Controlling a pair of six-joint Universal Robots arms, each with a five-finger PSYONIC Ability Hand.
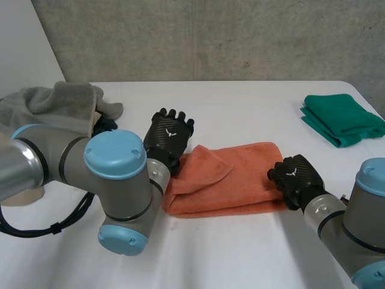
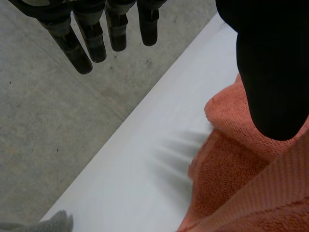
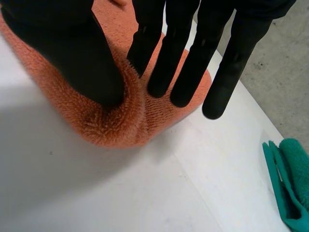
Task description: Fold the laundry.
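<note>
If tugged by right hand [image 1: 298, 177] pinching one end of orange towel [image 1: 240, 174], left hand [image 1: 170, 135] straight-fingered and empty, could drag whole fold apart.

Reaches in with the left arm [image 1: 114, 180] bent at the elbow and holds the left hand [image 1: 170, 135] back upward, fingers [image 2: 79, 48] straight and a little spread, thumb apart from them, closed on nothing. Reaches in with the right arm [image 1: 355, 223] and, with the right hand [image 1: 296, 179], pinches the end of the towel [image 1: 240, 174] between thumb and nearly straight fingers [image 3: 145, 53].
</note>
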